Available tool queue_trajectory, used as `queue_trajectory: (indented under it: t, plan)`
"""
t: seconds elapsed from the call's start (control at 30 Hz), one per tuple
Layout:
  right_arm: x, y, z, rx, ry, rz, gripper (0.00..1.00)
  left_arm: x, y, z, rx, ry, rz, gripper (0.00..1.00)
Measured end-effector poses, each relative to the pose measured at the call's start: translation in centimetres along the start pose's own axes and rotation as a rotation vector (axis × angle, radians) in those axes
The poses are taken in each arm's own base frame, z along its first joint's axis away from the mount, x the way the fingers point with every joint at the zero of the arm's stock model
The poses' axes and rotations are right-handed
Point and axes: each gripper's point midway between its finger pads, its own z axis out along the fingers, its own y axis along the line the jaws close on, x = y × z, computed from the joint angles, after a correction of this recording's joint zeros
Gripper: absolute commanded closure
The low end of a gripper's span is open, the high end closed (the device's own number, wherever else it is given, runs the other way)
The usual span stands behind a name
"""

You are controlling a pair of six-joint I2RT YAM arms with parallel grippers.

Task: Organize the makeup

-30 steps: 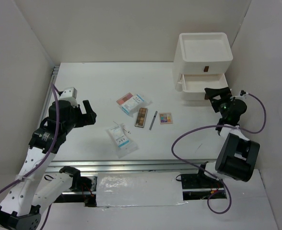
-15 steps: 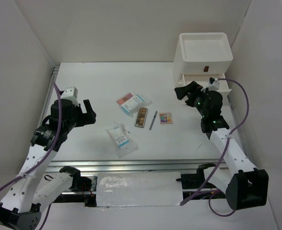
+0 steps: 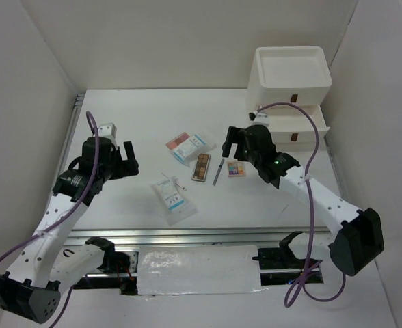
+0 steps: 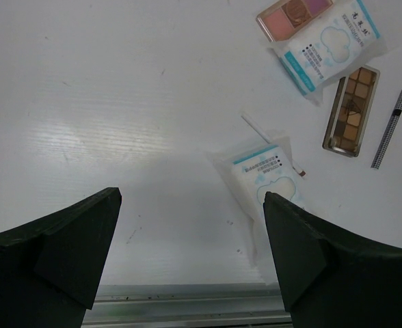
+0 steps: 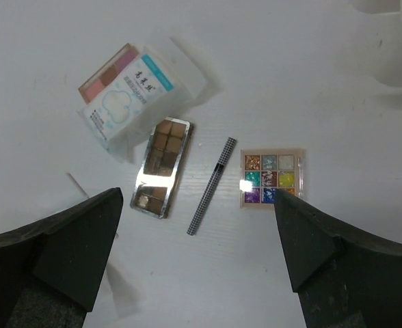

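Spread wide and empty, the right claw [image 5: 198, 198] hung over a white table [image 3: 139, 116] walled in white, with a drawer unit [image 3: 291, 89] ahead to its right. Ahead and left of it, a blue-printed sachet [image 5: 129, 92] overlapped a pink compact [image 5: 105, 72]. A brown palette [image 5: 161, 167] lay by its left finger and a multicoloured palette [image 5: 272, 179] by its right, with a chequered grey pencil [image 5: 212, 186] between them. The left claw [image 4: 191, 205], equally spread and empty, had a second sachet [image 4: 266, 179] just ahead of its right finger.
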Motion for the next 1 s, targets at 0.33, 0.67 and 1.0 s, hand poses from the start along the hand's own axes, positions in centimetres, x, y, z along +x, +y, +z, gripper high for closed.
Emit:
queue_trajectory:
  t: [0.33, 0.67, 1.0]
  plan:
    - [3.0, 4.5, 4.6, 0.112, 0.101, -0.12, 0.0, 0.8, 0.1, 0.8, -0.018, 0.046, 0.001, 0.01]
    - [5.2, 3.3, 6.2, 0.191, 0.17, -0.137, 0.0, 1.5, -1.2, 1.7, 0.025, 0.108, -0.042, 0.0]
    - [3.8, 1.9, 0.4, 0.079, 0.09, 0.069, 0.0, -3.0, -5.9, 9.3, 0.039, 0.174, -0.174, 0.0]
